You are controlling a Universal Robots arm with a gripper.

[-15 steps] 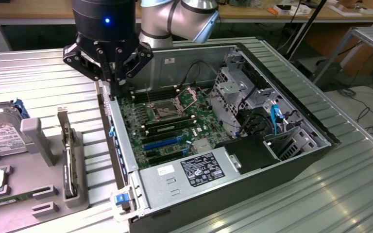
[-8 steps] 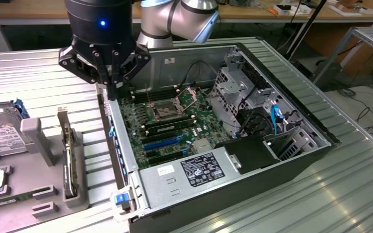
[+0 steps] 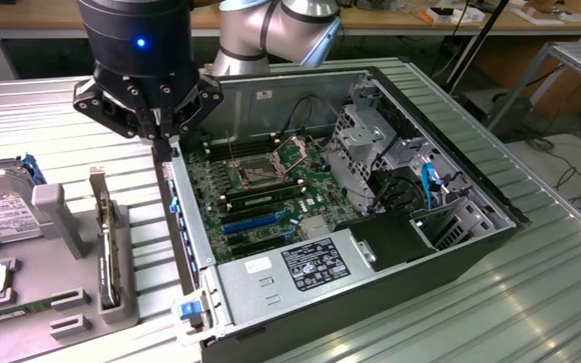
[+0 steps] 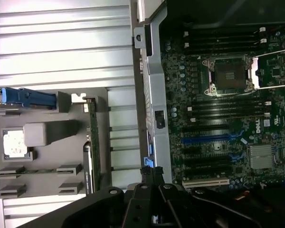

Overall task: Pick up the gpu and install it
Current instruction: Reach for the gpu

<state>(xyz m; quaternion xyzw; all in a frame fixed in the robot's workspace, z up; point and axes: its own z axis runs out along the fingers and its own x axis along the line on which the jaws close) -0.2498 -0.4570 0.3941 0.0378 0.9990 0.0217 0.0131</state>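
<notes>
The gpu (image 3: 102, 242) stands on edge in a slot of the grey holder (image 3: 119, 302) at the exterior view's left, its silver bracket at the far end. In the wrist view the gpu (image 4: 93, 142) shows as a thin green edge in the same holder (image 4: 42, 128). My gripper (image 3: 160, 136) hangs shut above the rear wall of the open computer case (image 3: 194, 249), between the holder and the motherboard (image 3: 270, 197). I see nothing held between its fingers. In the wrist view the gripper (image 4: 152, 175) sits over the case wall (image 4: 154, 95), and the blue expansion slots (image 4: 206, 138) lie beside it.
A silver hard drive (image 3: 3, 215) with a white label lies in the left part of the holder, and a green memory stick (image 3: 13, 310) lies nearer the front. Inside the case are the drive cage (image 3: 371, 144) and the power supply (image 3: 311, 261). A blue latch (image 3: 190, 308) sits at the case corner.
</notes>
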